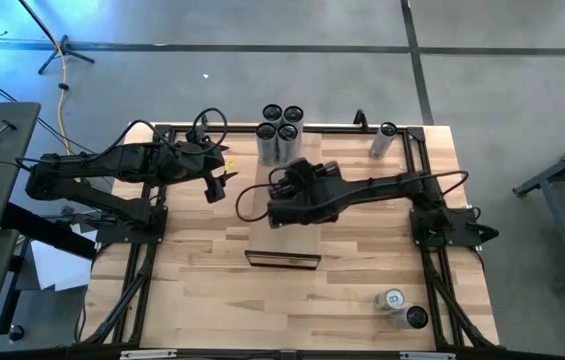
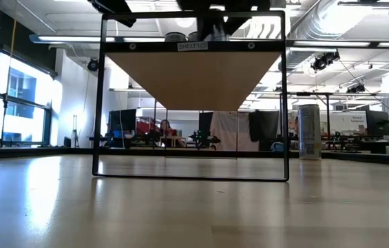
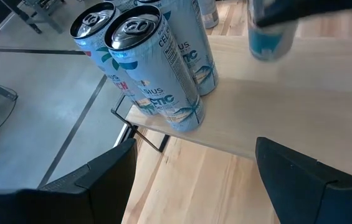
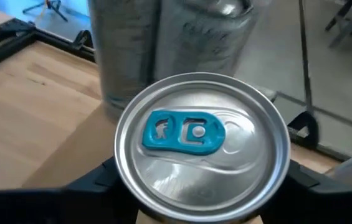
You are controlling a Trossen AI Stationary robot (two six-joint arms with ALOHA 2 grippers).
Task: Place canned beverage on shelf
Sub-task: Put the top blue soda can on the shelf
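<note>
can [image 4: 202, 149] upright above shelf [image 1: 284, 235], near the standing cluster | right gripper [image 4: 200, 180] fingers against both its sides, apparently gripping | left gripper [image 3: 194, 186] part open, empty, nearby | thin slick aluminium: squeeze mid-body, lightly, keep vertical

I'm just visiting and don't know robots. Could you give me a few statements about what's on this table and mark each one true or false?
1. Four cans already stand grouped at the far end of the shelf. True.
2. The right gripper has a can with a blue tab between its fingers. True.
3. The left gripper holds a can. False: it is open and empty, waiting near the grouped cans.
4. All cans are on the shelf. False: two cans sit at the table's near right corner and one can at the far right.
</note>
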